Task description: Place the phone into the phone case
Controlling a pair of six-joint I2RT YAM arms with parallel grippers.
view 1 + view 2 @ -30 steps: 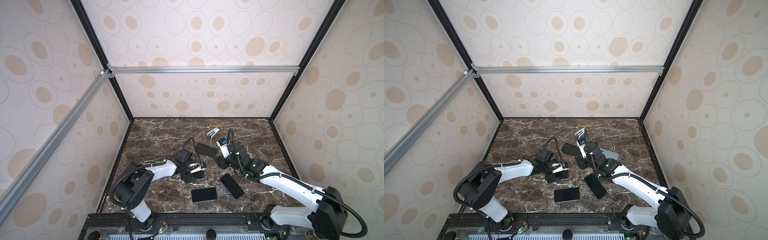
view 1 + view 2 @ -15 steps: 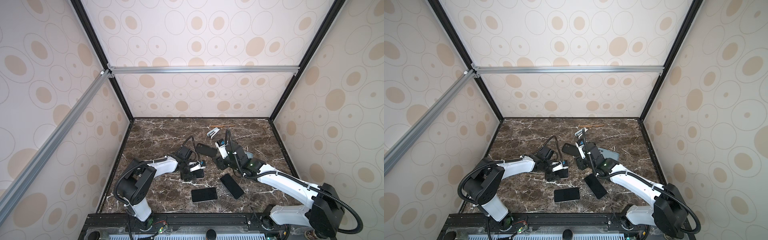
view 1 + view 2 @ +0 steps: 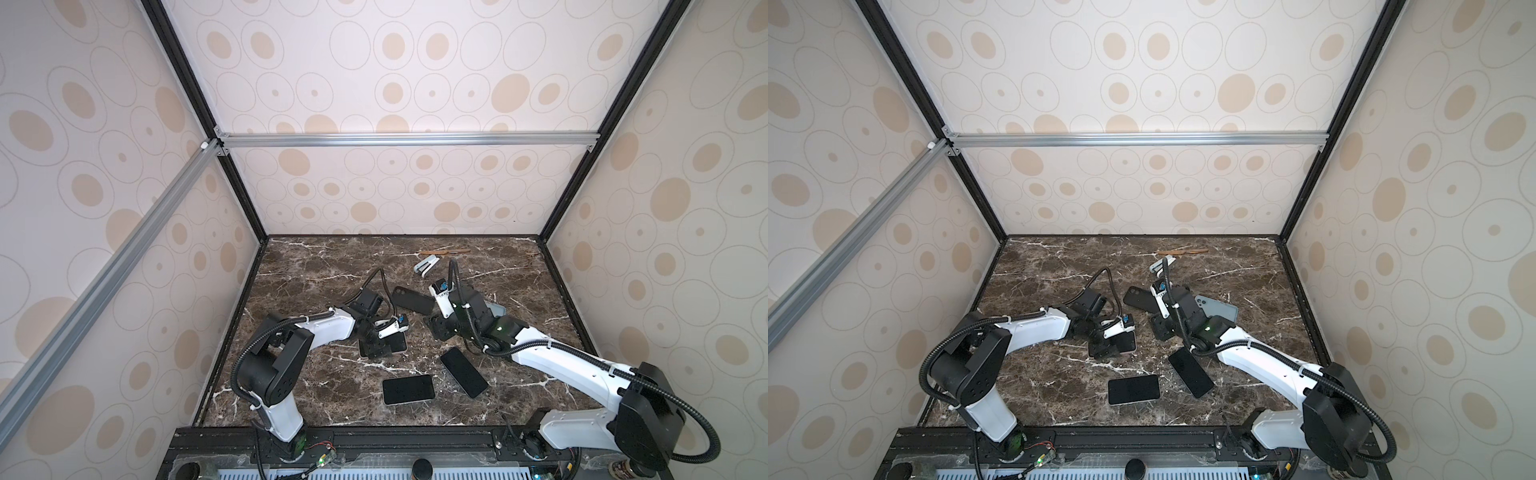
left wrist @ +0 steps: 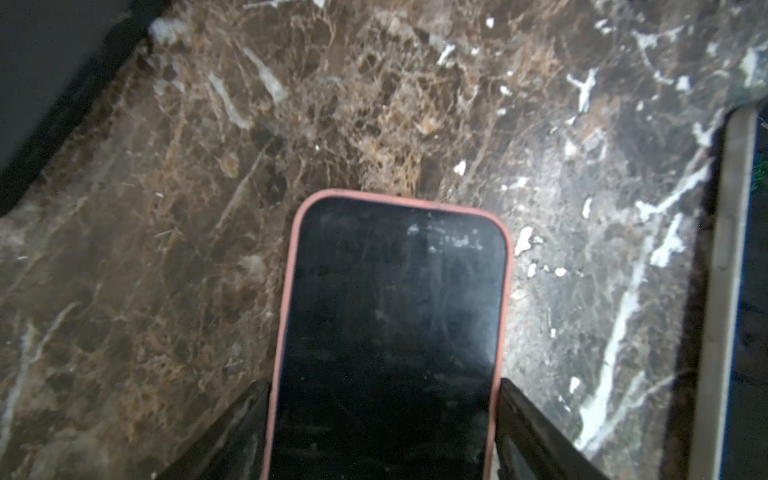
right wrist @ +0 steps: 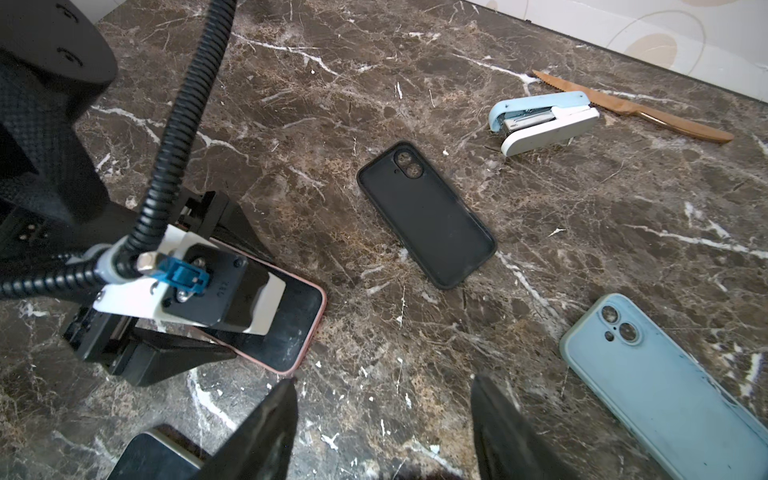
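**Operator:** Where's the phone, and have you got it?

**Me:** It lies flat on the marble point(image 4: 166, 249), screen up, and my left claw point(image 4: 384, 382) is closing across it. In the left wrist view one finger sits at each long edge of the pink-rimmed phone point(image 4: 395, 291), with no gap showing. My right claw point(image 5: 383, 378) stands apart over bare stone and holds nothing.

**Operator:** And the case?

**Me:** In a top view the black case point(image 3: 411, 300) sits just above and to the right of my left claw, near the phone but not touching it. It looks open side up. The phone's long axis runs straight out from my claw toward frame right. The case slants from upper left to lower right. So I judge I must lift, carry up and right, and turn the phone to match that slant. My right claw looks slightly nearer the case and could steady it. A blue case point(image 5: 665, 386) lies further right.

**Operator:** Anything changed from a second ago?

**Me:** Little. The phone lies where it lay, and so does the white-edged phone point(image 3: 408, 390) at lower centre. My left forearm has crept slightly upward in frame.
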